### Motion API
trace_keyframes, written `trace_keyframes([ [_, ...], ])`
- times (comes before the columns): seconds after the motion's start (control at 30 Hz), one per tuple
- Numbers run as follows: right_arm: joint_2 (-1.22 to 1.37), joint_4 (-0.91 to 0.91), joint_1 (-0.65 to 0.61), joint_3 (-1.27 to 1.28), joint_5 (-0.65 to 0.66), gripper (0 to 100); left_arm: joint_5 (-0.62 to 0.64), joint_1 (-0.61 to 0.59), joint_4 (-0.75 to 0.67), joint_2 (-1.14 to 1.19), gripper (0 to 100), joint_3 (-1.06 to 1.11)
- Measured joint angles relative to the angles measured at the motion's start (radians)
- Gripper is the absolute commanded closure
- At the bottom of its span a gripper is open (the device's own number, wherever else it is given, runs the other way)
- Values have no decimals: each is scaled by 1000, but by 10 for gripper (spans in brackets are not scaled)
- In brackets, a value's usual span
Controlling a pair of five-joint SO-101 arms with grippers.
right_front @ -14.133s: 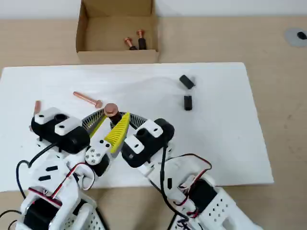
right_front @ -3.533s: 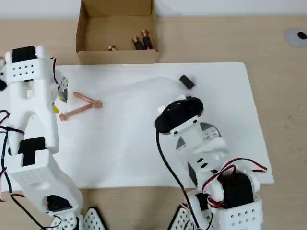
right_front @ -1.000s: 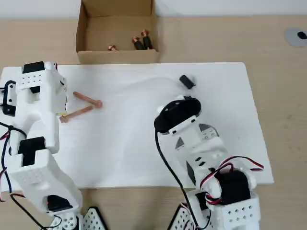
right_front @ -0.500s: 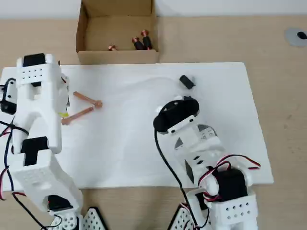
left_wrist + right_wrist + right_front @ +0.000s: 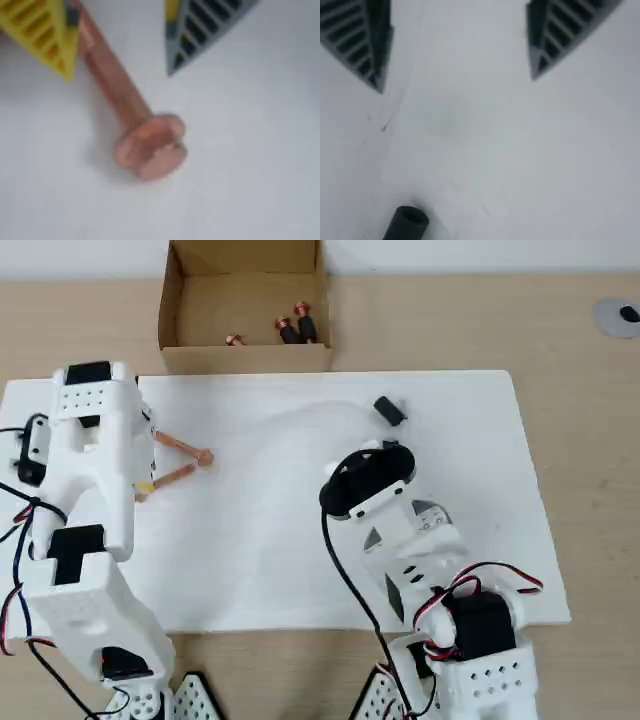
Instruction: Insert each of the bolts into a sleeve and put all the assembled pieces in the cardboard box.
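Note:
Two copper bolts (image 5: 183, 447) lie at an angle to each other on the white mat (image 5: 300, 540) at the left, beside my left arm (image 5: 95, 450). My left gripper (image 5: 119, 75) is open just above the mat. One copper bolt (image 5: 135, 130) lies between its fingers, the shaft close to the yellow finger (image 5: 45, 35) and the head beyond the tips. My right gripper (image 5: 457, 84) is open over bare mat, and a black sleeve (image 5: 407, 224) lies a short way beyond it. Another view of a black sleeve (image 5: 389, 410) has it on the mat past the right arm (image 5: 368, 480).
The cardboard box (image 5: 180, 350) stands at the far edge, beyond the mat, with assembled pieces (image 5: 293, 328) and a copper piece (image 5: 233, 340) inside. The wooden table (image 5: 590, 440) runs around the mat. A dark round fitting (image 5: 622, 315) sits at the far right.
The left arm has shifted right over the two bolts, covering their left ends. The right arm has barely moved.

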Motion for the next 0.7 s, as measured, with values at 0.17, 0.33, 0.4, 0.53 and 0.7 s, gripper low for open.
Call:
trace_keyframes([
  [0.17,0,0,0,0,0,771,3,2,-109,2,864,94],
  [0.33,0,0,0,0,0,771,6,2,-196,-3,864,153],
  [0.4,0,0,0,0,0,771,6,2,-224,-11,864,178],
  [0.53,0,0,0,0,0,771,6,0,-278,-18,864,224],
  [0.7,0,0,0,0,0,771,6,-8,-319,-23,864,264],
])
